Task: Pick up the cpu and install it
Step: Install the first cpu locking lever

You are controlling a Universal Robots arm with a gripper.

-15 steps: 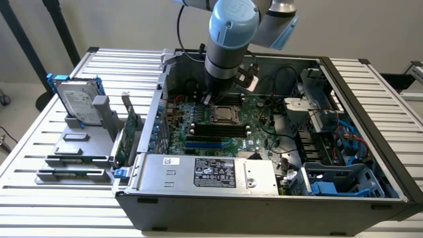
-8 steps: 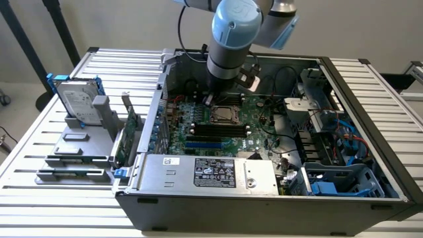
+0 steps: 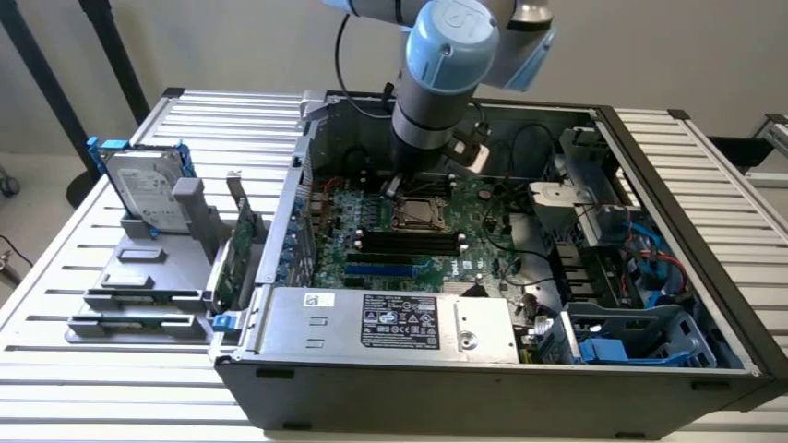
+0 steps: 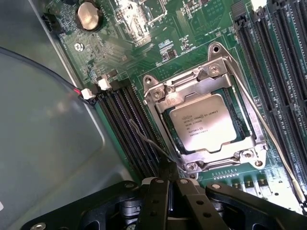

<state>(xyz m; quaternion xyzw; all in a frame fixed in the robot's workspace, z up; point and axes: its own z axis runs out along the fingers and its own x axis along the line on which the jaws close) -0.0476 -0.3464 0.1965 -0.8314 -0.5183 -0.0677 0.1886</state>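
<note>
The cpu (image 4: 204,122), a small square chip with a shiny silver top, lies seated in its socket on the green motherboard, and the metal load frame (image 4: 165,93) is folded down around it. In the exterior view the cpu (image 3: 420,213) sits inside the open computer case, just below my gripper (image 3: 394,187). My gripper (image 4: 169,181) hangs beside one corner of the socket with its black fingers pressed together, shut. A thin wire lever (image 4: 144,136) runs from the socket up to the fingertips; whether it is pinched between them I cannot tell.
Black memory slots (image 4: 127,124) flank the socket on both sides, and a coin battery (image 4: 89,15) lies farther off. The grey case wall (image 4: 43,134) is close by. Outside the case, a hard drive (image 3: 146,189) with blue brackets and a green card (image 3: 243,245) stand in a grey holder.
</note>
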